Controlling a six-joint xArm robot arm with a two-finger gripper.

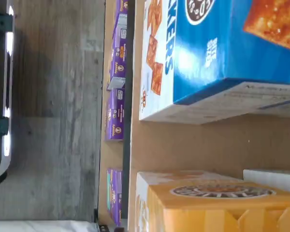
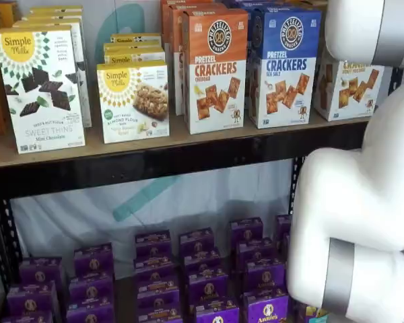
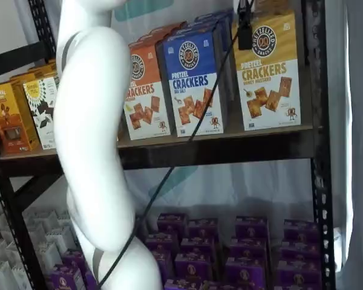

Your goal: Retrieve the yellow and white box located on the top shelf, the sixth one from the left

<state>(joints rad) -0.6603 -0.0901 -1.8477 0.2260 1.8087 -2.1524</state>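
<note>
Presently | yellow and white upright cardboard pretzel cracker box [image 3: 269, 72] | judged light, stiff, crushable | grip narrow sides, mid-height | gripper [image 3: 245, 27]: spread state indeterminable

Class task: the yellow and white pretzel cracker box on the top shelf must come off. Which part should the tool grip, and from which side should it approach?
Grip the yellow box across its narrow side walls, coming from the front. It stands upright at the shelf edge, front face outward, with a gap to the blue box beside it.
</note>
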